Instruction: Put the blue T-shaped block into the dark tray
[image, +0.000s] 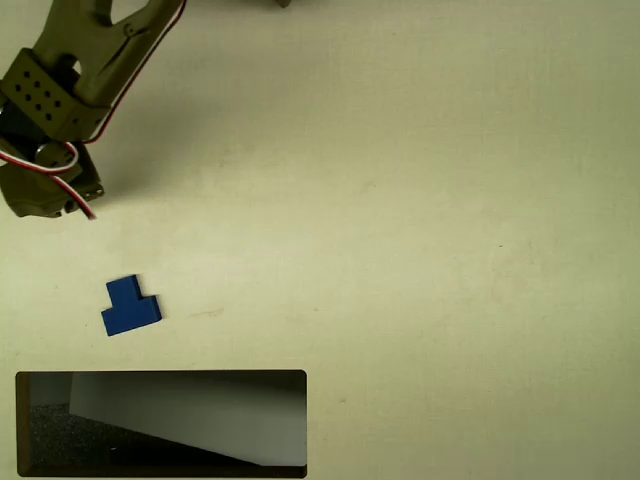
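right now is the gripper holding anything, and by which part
Nothing is held: the blue T-shaped block lies alone on the table, apart from the gripper.

The overhead view looks straight down on the pale bench (420, 220) from well above, with the arm (70, 80) entering at upper left and the dark tray (160, 378) along the bottom edge.

Arm (60, 100) cropped at top-left edge, jaws hidden beneath its body.
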